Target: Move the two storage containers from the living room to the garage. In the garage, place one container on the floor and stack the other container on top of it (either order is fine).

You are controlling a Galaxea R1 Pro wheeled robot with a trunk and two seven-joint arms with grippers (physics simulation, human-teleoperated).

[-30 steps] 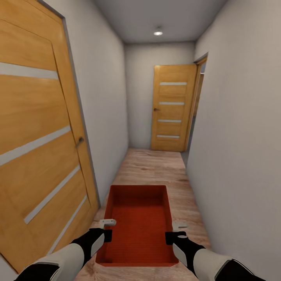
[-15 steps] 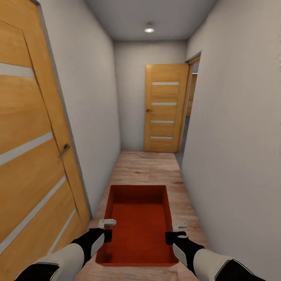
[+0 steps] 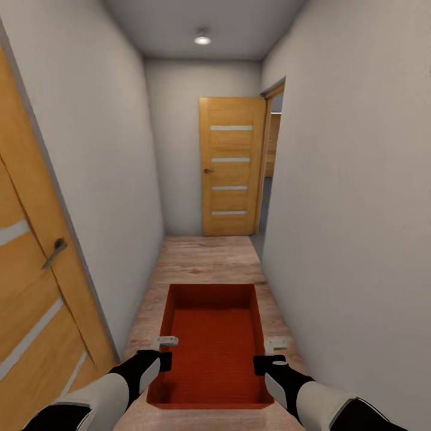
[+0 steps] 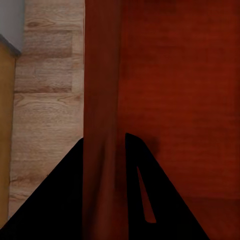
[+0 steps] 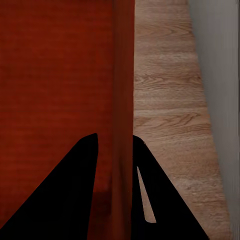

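Your left gripper (image 3: 165,353) is clamping the left wall of the storage container (image 3: 215,347), one finger inside the bin and one outside, as the left wrist view is showing with the orange-red wall running between the two dark fingers (image 4: 142,200). Your right gripper (image 3: 270,354) is pinching the opposite wall the same way, its fingers (image 5: 82,195) straddling the rim in the right wrist view. Between them, the topless container is hanging level in front of you, its ribbed base facing up at the head camera, above the light wood plank floor (image 3: 209,260) of a narrow hallway. Only one bin is appearing in these views. You are carrying it between plain pale walls: a wooden door (image 3: 36,287) with a metal handle (image 3: 55,252) is standing close on your left, and a second wooden door (image 3: 232,166) with pale horizontal strips is sitting at the far end, beside an open doorway (image 3: 270,161) on the right. A round ceiling light (image 3: 203,39) is glowing overhead
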